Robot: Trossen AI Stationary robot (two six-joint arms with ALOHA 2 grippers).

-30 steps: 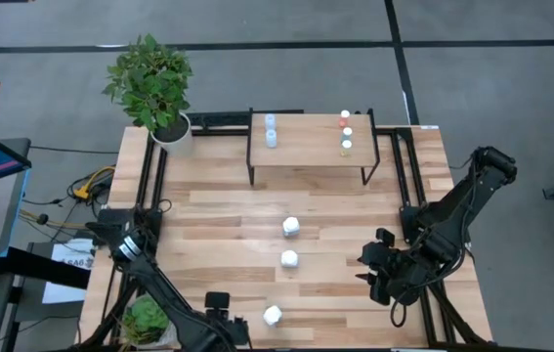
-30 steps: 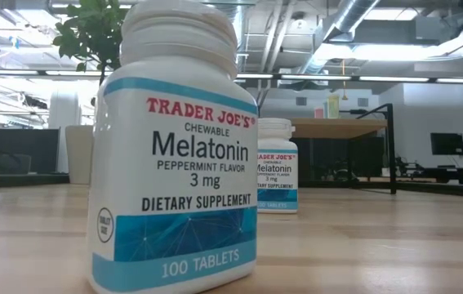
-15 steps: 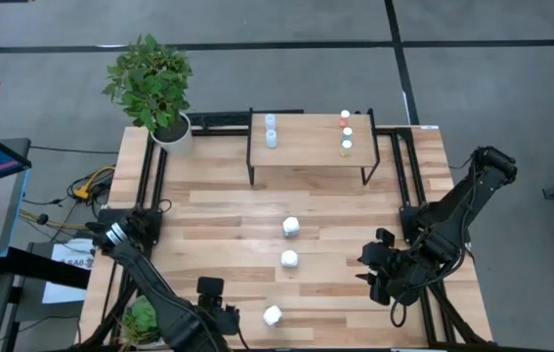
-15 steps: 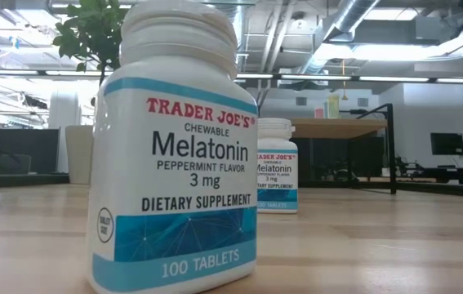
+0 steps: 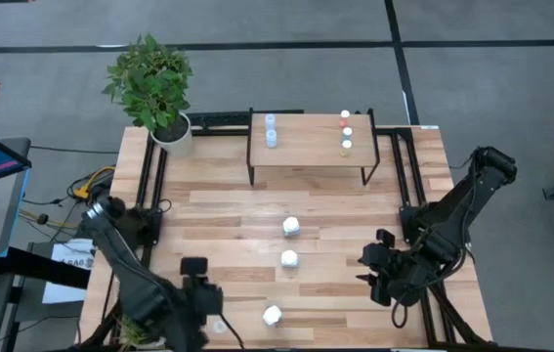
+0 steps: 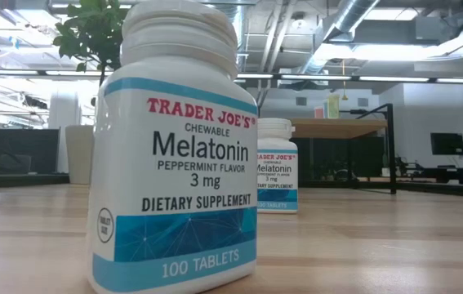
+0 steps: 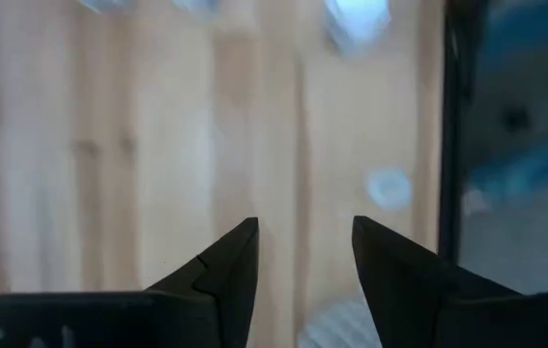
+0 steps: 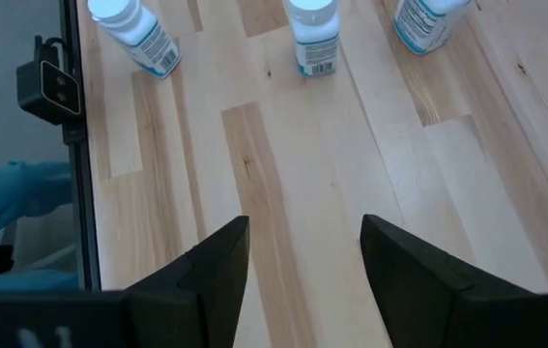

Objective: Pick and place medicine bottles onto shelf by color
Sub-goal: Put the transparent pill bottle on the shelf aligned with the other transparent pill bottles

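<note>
Three white medicine bottles [image 5: 289,259] are seen standing upright in a row down the middle of the table [image 5: 218,210], the nearest [image 5: 273,315] close to its front edge. On the shelf [image 5: 308,142] at the table's back edge, two pale bluish bottles [image 5: 271,131] are grouped at the left end and three white-capped bottles [image 5: 346,132] with coloured bodies toward the right. The left gripper [image 5: 201,298] is held open, empty, near the front-left corner. The right gripper [image 5: 374,271] is parked open, empty, near the front-right edge.
</note>
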